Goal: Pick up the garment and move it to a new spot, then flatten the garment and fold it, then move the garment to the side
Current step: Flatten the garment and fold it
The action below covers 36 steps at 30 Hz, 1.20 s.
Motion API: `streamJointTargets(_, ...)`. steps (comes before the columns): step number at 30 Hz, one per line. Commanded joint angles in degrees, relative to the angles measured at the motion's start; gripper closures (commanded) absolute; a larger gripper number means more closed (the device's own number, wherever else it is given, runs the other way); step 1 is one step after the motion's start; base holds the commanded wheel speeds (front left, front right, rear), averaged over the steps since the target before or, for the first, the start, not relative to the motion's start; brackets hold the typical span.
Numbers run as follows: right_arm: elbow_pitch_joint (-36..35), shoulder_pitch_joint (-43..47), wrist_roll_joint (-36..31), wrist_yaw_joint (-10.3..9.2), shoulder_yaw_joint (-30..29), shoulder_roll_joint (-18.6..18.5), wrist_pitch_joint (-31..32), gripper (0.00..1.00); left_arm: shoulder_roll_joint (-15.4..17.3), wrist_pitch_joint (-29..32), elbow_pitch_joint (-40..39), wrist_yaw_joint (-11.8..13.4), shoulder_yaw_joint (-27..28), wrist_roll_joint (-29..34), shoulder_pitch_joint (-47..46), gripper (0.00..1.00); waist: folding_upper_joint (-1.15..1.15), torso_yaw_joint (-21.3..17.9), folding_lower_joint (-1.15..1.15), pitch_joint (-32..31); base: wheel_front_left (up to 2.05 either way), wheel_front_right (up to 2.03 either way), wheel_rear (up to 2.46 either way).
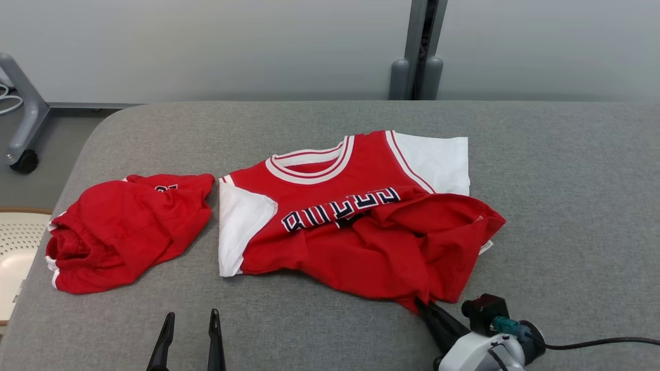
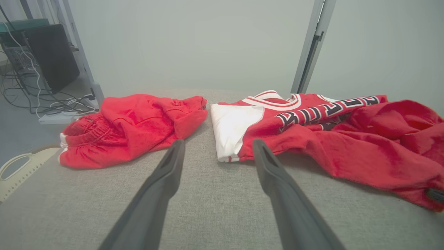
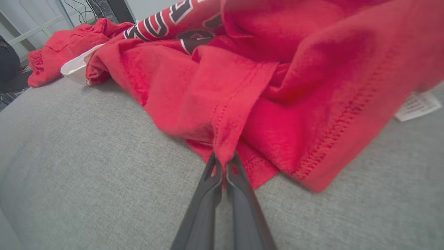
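Stand leg (image 1: 23,123): grey, on a black wheel, on the floor beyond the far-left corner of the tabletop (image 1: 567,154), well apart from both pincers.

Shorts (image 1: 124,234): red, bunched in a loose heap with the elastic waistband toward the left edge. They lie ahead and to the left of the left pincer, apart from it.

Left pincer (image 1: 192,314): released. Its two dark fingers are spread wide with nothing between them, over bare grey cloth near the front edge. In its own wrist view the left pincer (image 2: 218,143) frames the narrow strip of tabletop between the shorts and the jersey.

Jersey (image 1: 361,221): red, with white sleeves, a striped collar and dark block lettering across the chest. It lies ahead and to the right of the left pincer, just beside the shorts with a gap between them. The collar end lies flat. The lower part is rumpled and thrown up over part of the lettering. Its nearest hem corner reaches down to the right pincer.

Right pincer (image 3: 224,158): clenched on the jersey's hem. The fingers are pressed together with a fold of stitched red edge pinched between their tips. In the head view the tips are visible at the cloth's near corner.

Care label (image 1: 485,247): white, poking out at the jersey's right edge, ahead and to the right of the right pincer, lying on the tabletop.

Cable (image 1: 598,342): black, running from the right wrist toward the right.
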Motion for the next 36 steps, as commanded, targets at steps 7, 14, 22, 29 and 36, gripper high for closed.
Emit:
streamJointTargets(7, -5.62, 0.56, -2.35, -0.02, -4.66, -4.98, -0.08, 1.00, 0.20, -0.21, 0.14, -0.37, 0.59, 0.44, -1.79, 0.00, 0.00, -4.44, 0.00, 1.21, 0.00, 0.00, 0.00)
streamJointTargets(14, -9.70, 0.74, -4.80, -0.02, -10.88, -10.83, -0.08, 1.00, 0.19, -0.21, 0.55, -0.92, 0.68, 1.09, -3.19, 0.00, 0.00, -8.73, 0.00, 2.26, 0.00, 0.00, 0.00)
streamJointTargets(22, -9.17, -0.58, -6.72, -0.02, -18.07, -15.37, -0.08, 1.00, 0.19, -0.21, 1.45, -1.95, 0.96, 2.04, -5.25, 0.00, 0.00, -11.13, 0.00, 3.74, 0.00, 0.00, 0.00)
streamJointTargets(29, -3.15, -1.02, -3.93, -0.02, -14.56, -13.38, -0.08, 1.00, 0.20, -0.21, 2.53, -2.48, 0.30, 2.43, -6.10, 0.00, 0.00, -11.08, 0.00, 3.97, 0.00, 0.00, 0.00)
streamJointTargets(36, -0.96, -0.85, -0.59, -0.02, -12.60, -14.30, -0.08, 0.84, 0.20, -0.21, 3.13, -2.75, 0.31, 2.75, -5.86, 0.00, 0.00, -11.23, 0.00, 3.67, 0.00, 0.00, 0.00)
